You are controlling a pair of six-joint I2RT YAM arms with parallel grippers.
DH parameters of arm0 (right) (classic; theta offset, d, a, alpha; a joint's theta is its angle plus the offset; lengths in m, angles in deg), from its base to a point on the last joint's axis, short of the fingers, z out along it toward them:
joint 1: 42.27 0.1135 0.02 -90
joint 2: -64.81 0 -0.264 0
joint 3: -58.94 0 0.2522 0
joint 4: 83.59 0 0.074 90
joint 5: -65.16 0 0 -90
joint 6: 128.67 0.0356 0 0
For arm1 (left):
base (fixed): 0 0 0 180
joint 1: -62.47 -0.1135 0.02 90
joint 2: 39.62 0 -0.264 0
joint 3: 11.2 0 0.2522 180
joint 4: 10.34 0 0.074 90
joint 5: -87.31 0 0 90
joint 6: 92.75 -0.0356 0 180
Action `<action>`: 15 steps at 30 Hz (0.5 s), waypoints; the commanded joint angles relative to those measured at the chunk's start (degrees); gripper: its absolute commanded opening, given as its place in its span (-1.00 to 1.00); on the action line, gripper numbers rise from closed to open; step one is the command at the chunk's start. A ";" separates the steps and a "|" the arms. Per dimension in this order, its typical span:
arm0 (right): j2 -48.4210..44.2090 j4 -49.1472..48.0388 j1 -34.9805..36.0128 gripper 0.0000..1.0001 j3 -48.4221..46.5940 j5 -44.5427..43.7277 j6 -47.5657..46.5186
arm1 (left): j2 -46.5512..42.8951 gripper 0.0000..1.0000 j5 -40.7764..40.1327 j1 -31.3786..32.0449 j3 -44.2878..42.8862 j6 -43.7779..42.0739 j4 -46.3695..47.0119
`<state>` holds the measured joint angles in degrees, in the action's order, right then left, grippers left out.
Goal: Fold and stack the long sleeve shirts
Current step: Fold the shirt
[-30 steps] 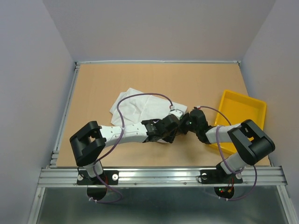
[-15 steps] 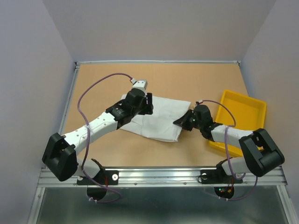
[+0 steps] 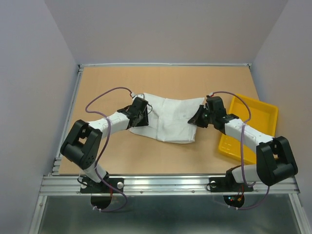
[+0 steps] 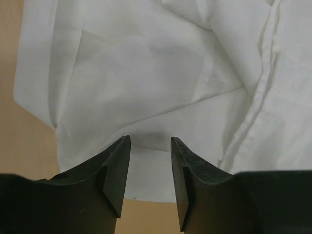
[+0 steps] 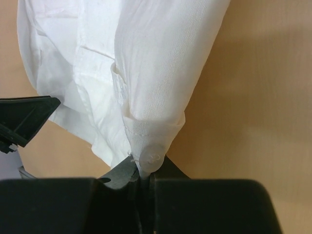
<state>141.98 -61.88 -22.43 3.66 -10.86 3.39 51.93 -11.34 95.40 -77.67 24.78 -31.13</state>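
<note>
One white long sleeve shirt point(image 3: 168, 123) lies spread out flat across the middle of the table. My left gripper point(image 3: 142, 113) is at its left end, open. In the left wrist view the fingers point(image 4: 117, 165) stand apart just above the shirt's edge point(image 4: 146, 73), with nothing pinched between them. My right gripper point(image 3: 198, 118) is at the shirt's right end. It is shut on a sleeve cuff with a button point(image 5: 152, 157), and the sleeve point(image 5: 161, 58) stretches away from the jaws.
A yellow tray point(image 3: 256, 114) sits at the right edge of the table, partly under my right forearm. Bare tan tabletop point(image 3: 161, 83) lies behind and in front of the shirt. Grey walls close in the table at the back and both sides.
The two grippers were close together at the front of a bunched shirt. They have since moved apart, left and right, and the shirt is now drawn out flat. The left gripper has let go.
</note>
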 commanded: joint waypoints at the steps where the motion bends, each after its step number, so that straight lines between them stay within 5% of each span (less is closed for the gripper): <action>1: 0.97 6.90 -1.46 -0.99 -6.73 -0.09 -4.97 | -0.41 -0.06 1.78 0.12 2.95 2.70 2.19; 5: 1.58 10.15 -2.43 -0.99 -9.98 -0.79 -6.73 | -1.46 -0.15 6.17 0.12 6.38 5.33 2.80; 6: 3.50 13.47 -2.61 -0.99 -13.64 -1.84 -9.69 | -3.90 -0.19 12.97 1.77 12.57 11.17 5.59; 15: 8.70 23.51 -2.61 -0.99 -24.65 -5.27 -18.06 | -17.53 -0.10 14.55 8.38 20.81 19.76 5.72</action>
<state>149.74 -43.46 -24.66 -14.11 -13.68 -9.15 39.71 1.82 103.14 -58.30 39.55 -22.63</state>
